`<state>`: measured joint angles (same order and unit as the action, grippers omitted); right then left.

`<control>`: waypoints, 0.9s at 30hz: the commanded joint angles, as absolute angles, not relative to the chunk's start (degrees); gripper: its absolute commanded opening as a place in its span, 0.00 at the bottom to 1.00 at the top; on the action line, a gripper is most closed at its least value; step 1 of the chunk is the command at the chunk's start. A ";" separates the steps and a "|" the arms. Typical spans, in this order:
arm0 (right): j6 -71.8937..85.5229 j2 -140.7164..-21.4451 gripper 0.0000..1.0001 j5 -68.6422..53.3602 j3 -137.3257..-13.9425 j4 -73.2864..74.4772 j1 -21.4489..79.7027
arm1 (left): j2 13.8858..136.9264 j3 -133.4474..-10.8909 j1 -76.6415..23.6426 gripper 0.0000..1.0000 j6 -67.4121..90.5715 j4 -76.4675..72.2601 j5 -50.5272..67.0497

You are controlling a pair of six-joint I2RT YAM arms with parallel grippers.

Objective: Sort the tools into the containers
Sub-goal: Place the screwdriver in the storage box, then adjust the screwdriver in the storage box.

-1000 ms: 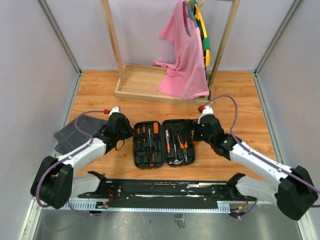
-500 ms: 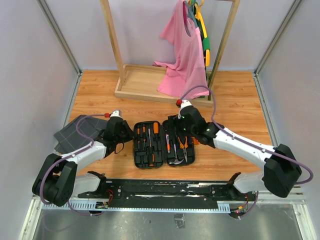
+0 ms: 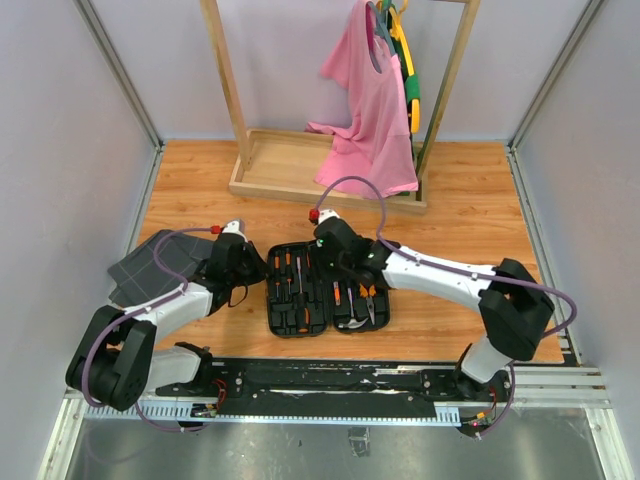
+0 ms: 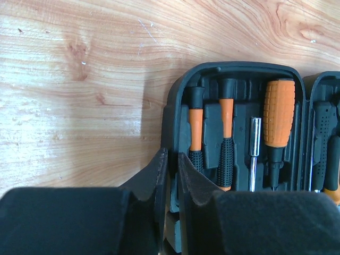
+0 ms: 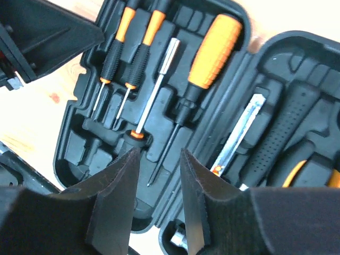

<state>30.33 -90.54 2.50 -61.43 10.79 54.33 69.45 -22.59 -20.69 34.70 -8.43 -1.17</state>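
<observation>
Two halves of the tool case [image 3: 296, 330] lay open by the desk's [image 3: 470, 200] near edge. Left jaws pinched its left rim; right jaws hung half-open, empty, over the screwdrivers [image 5: 215, 42]. Squaring up first looked wise.

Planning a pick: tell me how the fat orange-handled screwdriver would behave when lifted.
Probably stiff: the large screwdriver has a straight shaft and thick handle. Its dimpled orange grip should resist slipping. The round handle might roll; seated in a moulded slot of the tool case, it may need a tug.
</observation>
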 commanded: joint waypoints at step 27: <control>42.18 -104.41 0.25 2.67 -72.87 20.98 62.14 | 70.62 -22.41 -19.92 0.14 33.03 -9.48 -1.07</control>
<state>41.06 -103.11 3.01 -70.72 19.03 61.45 69.80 -22.59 -20.58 34.26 -8.91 -0.82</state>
